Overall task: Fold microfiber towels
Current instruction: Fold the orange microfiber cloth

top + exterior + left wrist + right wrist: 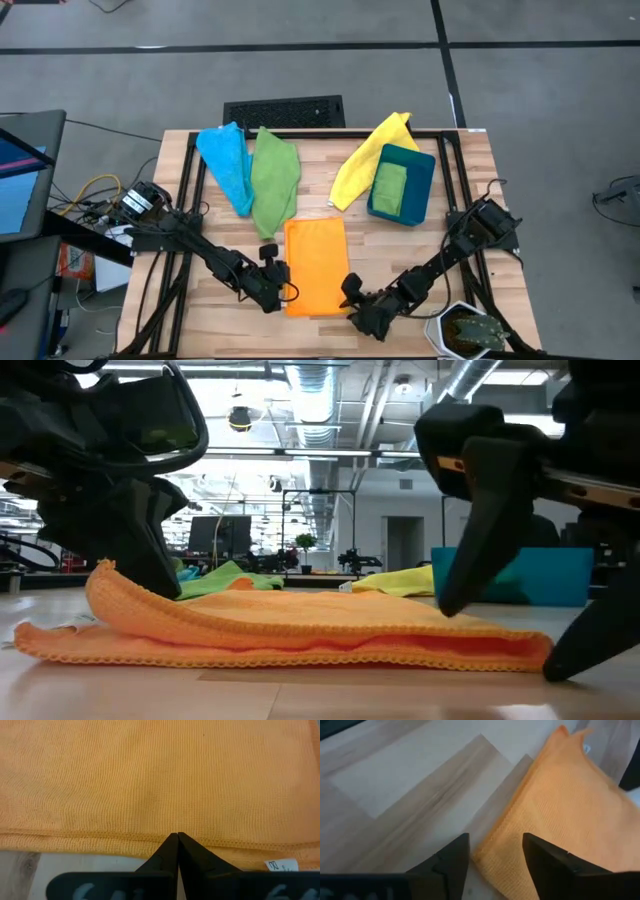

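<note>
Pale wood planks make up the counter [190, 300], and a black frame runs round its edges. Nearest the front edge, the orange towel [316, 265] lies folded flat, with both arms reaching in from either side. The left tool [280, 283] sits at the towel's left edge with its fingers pressed fully together; in the left wrist view the tips meet right at the stitched hem, but I can't say for sure any cloth is pinched. The right tool [350, 291] is at the near right corner, fingers spread apart with the towel's corner between them.

Further back, a green towel [274, 180] and a light blue towel [226, 163] lie crumpled side by side, touching. To the right, a yellow towel [366, 157] leans against a dark teal bin [424, 188] holding a folded green cloth [389, 186].

Beyond the counter it's grey floor, and the low view shows an open workshop with ceiling pipes and monitors.
</note>
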Motion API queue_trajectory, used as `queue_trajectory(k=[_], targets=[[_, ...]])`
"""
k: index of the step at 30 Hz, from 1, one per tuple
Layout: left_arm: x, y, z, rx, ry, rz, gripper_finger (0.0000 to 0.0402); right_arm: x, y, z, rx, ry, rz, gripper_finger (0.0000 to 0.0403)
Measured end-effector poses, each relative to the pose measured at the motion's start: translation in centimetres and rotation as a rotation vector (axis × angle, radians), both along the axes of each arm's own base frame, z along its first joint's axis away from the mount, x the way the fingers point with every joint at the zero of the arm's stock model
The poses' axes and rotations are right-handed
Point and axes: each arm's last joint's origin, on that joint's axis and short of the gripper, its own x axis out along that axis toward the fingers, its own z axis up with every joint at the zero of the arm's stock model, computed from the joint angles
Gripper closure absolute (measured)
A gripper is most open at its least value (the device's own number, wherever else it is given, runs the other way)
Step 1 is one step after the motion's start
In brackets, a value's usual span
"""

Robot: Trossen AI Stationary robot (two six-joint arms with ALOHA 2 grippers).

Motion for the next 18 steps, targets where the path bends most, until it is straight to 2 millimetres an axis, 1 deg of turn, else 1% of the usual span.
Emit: queue_trajectory(k=[3,12,16,18], targets=[[-0.05,0.04,-0.04,0.005,0.007,0.0,0.0401,-0.09,0.0,-0.11,0.023,0.027,-0.041,0.0224],[-0.15,0.11,-0.1,0.013,0.018,0.0,0.0401,-0.35,0.23,-0.29,0.11,0.053,-0.128,0.0339],[-0.14,0.1,-0.1,0.012,0.018,0.0,0.0401,-0.26,0.37,-0.15,0.142,0.054,-0.168,0.038],[-0.14,0.09,-0.1,0.012,0.018,0.0,0.0401,-0.1,0.52,0.04,0.151,0.053,-0.18,0.0392]])
